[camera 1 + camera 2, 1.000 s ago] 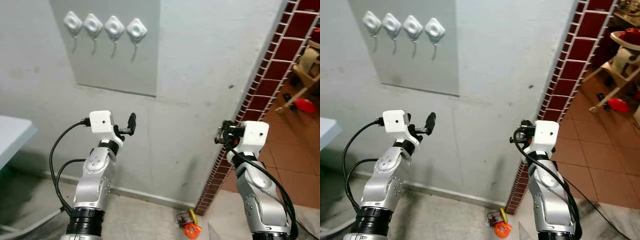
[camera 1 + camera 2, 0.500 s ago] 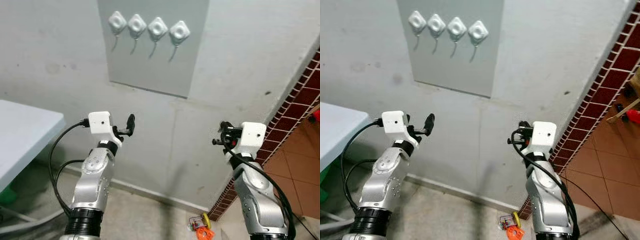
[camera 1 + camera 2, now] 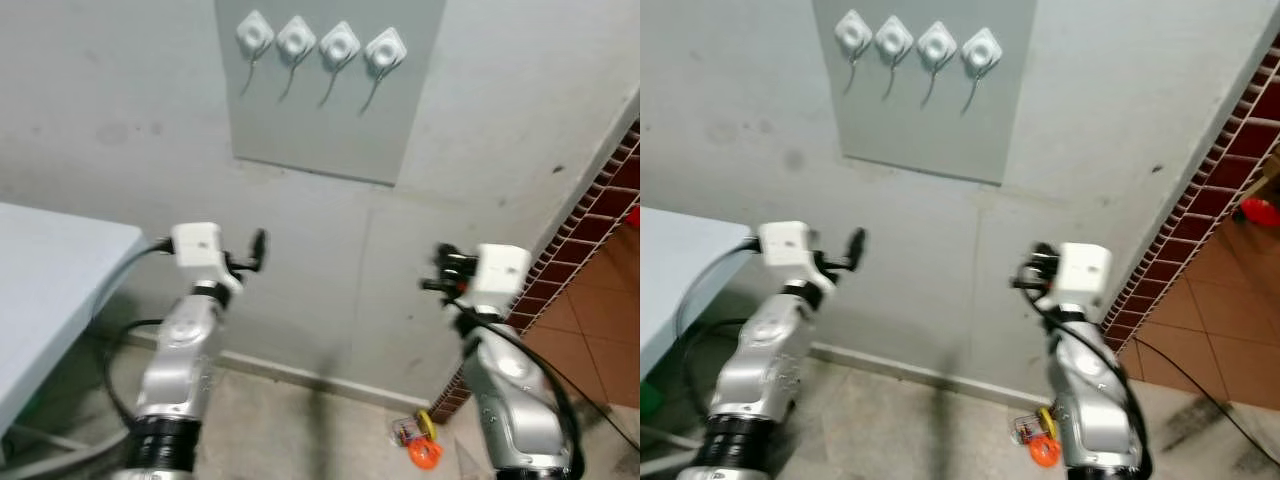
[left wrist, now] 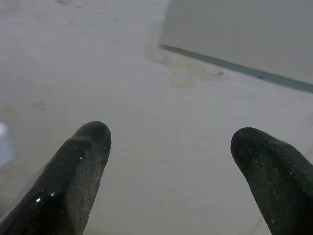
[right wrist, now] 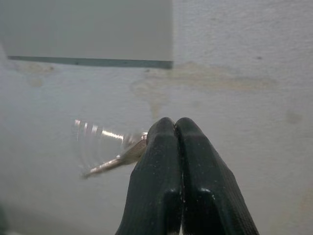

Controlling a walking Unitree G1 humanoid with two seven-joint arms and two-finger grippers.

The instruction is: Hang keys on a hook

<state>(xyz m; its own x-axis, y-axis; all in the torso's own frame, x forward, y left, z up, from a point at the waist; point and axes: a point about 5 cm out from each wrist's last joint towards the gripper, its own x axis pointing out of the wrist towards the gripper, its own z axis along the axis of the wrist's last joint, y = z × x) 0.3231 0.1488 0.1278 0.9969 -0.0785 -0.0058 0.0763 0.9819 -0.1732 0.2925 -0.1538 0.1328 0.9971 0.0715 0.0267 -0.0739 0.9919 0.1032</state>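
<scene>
- right gripper [image 5: 175,128] has its two black fingers pressed together on the keys [image 5: 110,149], which hang out to one side of the fingertips, blurred, with a thin ring and a key blade just made out.
- in the head views this right gripper [image 3: 440,270] is held up in front of the grey wall [image 3: 120,110], below and to the right of the hook panel [image 3: 330,100].
- left gripper [image 4: 171,147] is spread wide, both fingers apart with nothing between them, pointing at the wall near the panel's lower edge.
- in the left eye view the left gripper [image 3: 258,248] is raised at about the same height as the right one, below the panel's left part.
- four white hooks [image 3: 320,45] sit in a row along the top of the panel, each with a thin metal prong below; all are bare.
- a pale table [image 3: 40,270] edge shows at the robot's left.
- red brick tiling [image 3: 600,220] runs along the wall corner at the right, with terracotta floor tiles beyond.
- a small orange and yellow item [image 3: 422,445] lies on the floor at the foot of the wall, near the brick corner; what it is cannot be told.
</scene>
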